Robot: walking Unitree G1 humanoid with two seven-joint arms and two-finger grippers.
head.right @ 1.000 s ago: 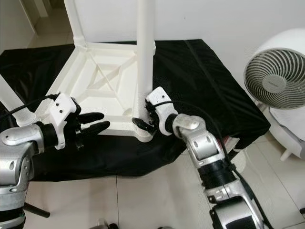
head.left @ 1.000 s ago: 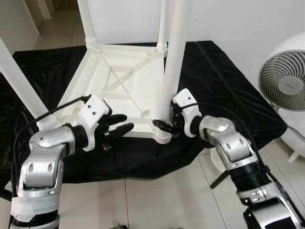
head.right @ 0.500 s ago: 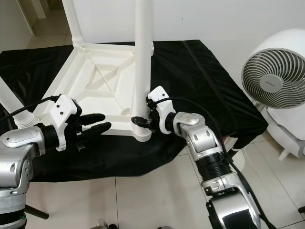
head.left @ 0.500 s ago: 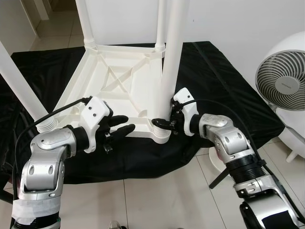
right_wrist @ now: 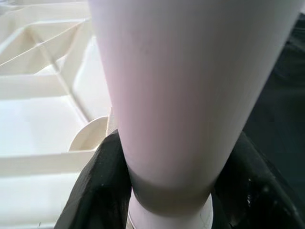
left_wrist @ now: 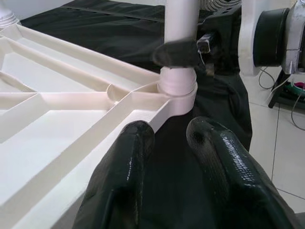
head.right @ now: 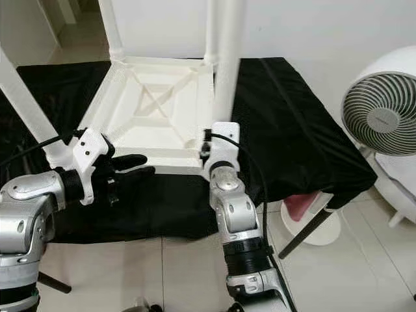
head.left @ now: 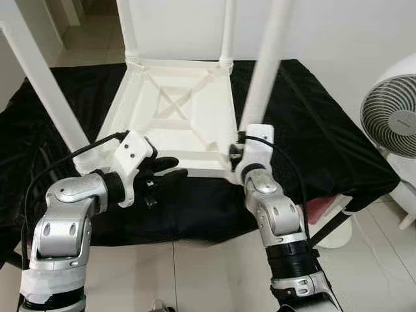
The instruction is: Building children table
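Right gripper [right_wrist: 171, 191] jaws clamped around the base of the near-right table leg [head.left: 263, 84], right at the screw socket on the corner of the upside-down white table top [head.left: 166, 107]; black fingers [right_wrist: 95, 191] wrap both sides of the leg in the right wrist view. Compared with a second ago the right forearm has swung from reaching in sideways to coming almost straight at the corner from the front, and the leg's lean has changed, so the wrist has probably turned the leg in its thread. Judgement: mid screw-in of this leg, not confirmed seated.

Left gripper [head.left: 170, 174] jaws open, empty, fingers [left_wrist: 124, 162] spread just off the near edge of the table top, pointing toward that same corner; barely moved from the earlier frames, hovering ready to steady.

Table top lies face-down on the black cloth [head.left: 305, 130] covering the worktop. Other three legs stand in their corners, e.g. near-left leg [head.left: 45, 84]. White fan [head.left: 393, 120] on the floor to the right, well apart.

Camera has shifted too, so some of the apparent change is viewpoint.
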